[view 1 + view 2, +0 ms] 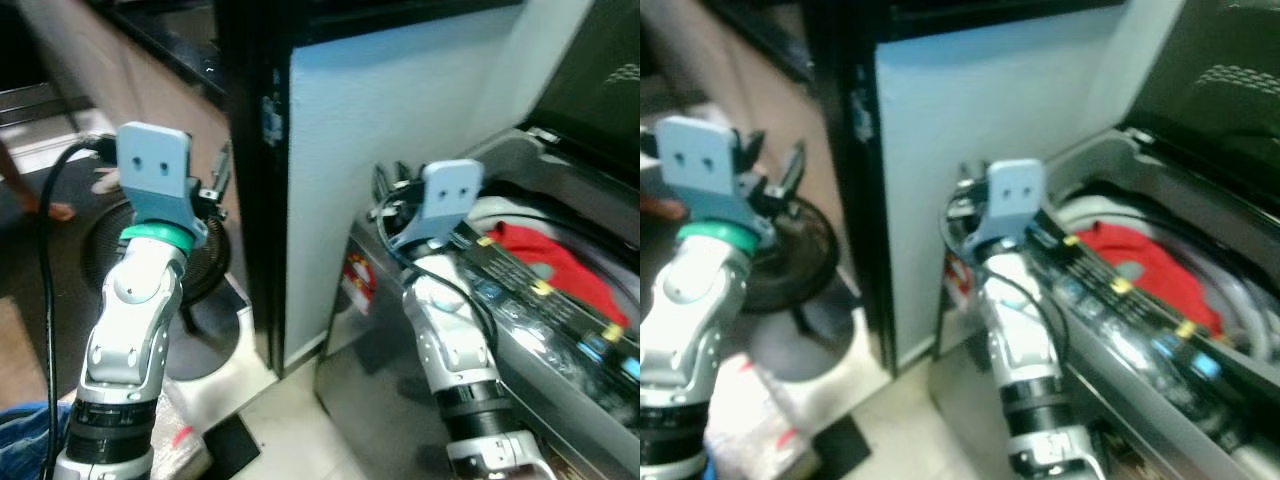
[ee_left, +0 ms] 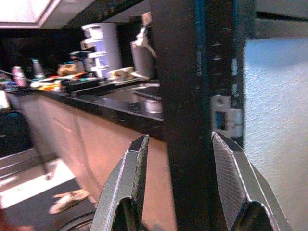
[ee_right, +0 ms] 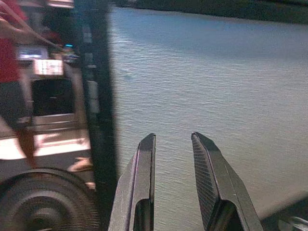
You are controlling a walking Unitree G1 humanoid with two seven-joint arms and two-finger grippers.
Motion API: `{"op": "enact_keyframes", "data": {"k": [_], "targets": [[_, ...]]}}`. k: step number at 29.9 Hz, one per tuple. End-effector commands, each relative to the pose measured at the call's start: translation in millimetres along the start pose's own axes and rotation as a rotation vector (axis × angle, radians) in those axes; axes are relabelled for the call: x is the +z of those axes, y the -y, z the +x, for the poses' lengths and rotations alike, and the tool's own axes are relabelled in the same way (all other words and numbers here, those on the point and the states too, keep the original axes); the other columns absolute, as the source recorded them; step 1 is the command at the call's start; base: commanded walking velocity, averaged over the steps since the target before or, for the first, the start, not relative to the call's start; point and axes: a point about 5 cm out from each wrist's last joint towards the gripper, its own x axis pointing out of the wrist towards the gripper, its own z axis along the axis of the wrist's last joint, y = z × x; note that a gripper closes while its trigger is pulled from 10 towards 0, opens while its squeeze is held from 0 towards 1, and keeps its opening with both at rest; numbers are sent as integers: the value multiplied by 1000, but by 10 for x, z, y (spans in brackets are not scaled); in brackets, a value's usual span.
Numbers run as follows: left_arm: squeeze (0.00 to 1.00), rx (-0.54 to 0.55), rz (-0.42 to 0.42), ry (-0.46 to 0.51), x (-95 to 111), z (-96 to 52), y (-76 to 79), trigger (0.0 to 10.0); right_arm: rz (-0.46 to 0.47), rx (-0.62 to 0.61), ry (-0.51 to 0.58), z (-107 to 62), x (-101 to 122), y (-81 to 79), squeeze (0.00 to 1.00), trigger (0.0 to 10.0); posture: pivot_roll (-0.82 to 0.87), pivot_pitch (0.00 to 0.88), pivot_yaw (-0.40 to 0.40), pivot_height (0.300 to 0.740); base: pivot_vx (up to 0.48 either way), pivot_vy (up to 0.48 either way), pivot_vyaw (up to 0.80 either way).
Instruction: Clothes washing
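A top-loading washing machine (image 1: 560, 330) stands at the right with its dark lid (image 1: 595, 70) raised. A red garment (image 1: 545, 255) lies in its drum, behind the control panel (image 1: 520, 290). My right gripper (image 3: 174, 144) is raised beside the machine's near left corner, open and empty, facing a pale textured panel (image 3: 216, 86). Its fingers (image 1: 388, 185) appear as dark prongs in the head view. My left gripper (image 2: 180, 159) is lifted further left, open with nothing between its fingers (image 1: 220, 172), facing a black door frame (image 2: 192, 96).
A black floor fan (image 1: 205, 255) stands on a dark grey base behind my left arm. A kitchen counter (image 2: 96, 98) with containers runs along the back. A person in red (image 3: 7, 57) stands beyond the frame, a sandalled foot (image 1: 105, 182) on the floor. Blue cloth (image 1: 25, 425) lies near left.
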Motion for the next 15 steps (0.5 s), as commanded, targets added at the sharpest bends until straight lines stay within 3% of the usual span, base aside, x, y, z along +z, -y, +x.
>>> {"op": "enact_keyframes", "data": {"k": [1,15], "targets": [[0,-15,4,-10,-22,-8,36,10000,-3,-12,4,-17,-1,40,0,10000,136,66,0,740,0,0,763],[0,-20,7,-12,-26,5,28,10000,12,-14,5,-26,-6,39,0,10000,135,62,7,740,0,0,762]]}}
